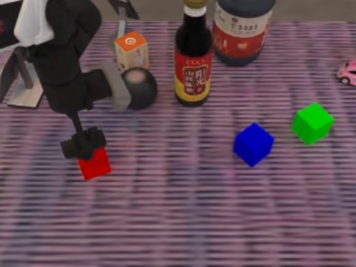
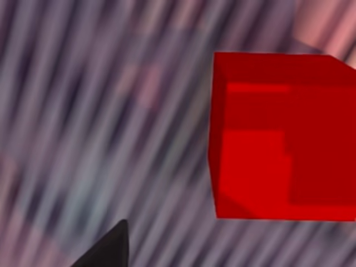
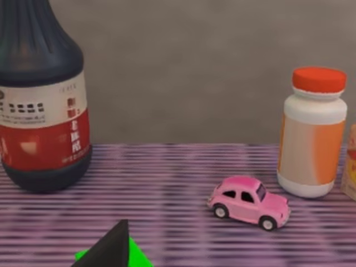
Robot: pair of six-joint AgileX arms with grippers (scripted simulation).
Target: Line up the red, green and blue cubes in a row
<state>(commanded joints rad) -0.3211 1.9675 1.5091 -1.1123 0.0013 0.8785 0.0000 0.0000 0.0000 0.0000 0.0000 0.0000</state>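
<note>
Left gripper [image 1: 83,146]: lower left of the top view, directly at the upper edge of the red cube [image 1: 94,163]. Dark body overlaps that edge and hides the jaws; spacing between them cannot be told. Left wrist view: red cube [image 2: 281,136] fills the right half, cut off at the right border; only one dark finger tip [image 2: 108,250] visible at the bottom edge, apart from the cube.

Right gripper: outside the top view. Right wrist view shows a single dark finger tip [image 3: 108,247] at the bottom edge, covering part of the green cube [image 3: 136,257]; jaw state cannot be told.

Blue cube [image 1: 253,144]: right of centre in the top view, resting on the surface [image 1: 178,222]. Green cube [image 1: 312,123]: further right and slightly higher, near the blue cube, not touching. Red cube well apart from both.

All three cubes: plain, glossy, sharp-edged. Surface: purple cloth with fine horizontal stripes.

Upper part of the top view: dark glass bottle [image 1: 193,53] with red label; larger dark jug [image 1: 242,28], top cut off; orange-and-cream box [image 1: 131,50]; pink toy car [image 1: 347,71], cut by the right border.
</note>
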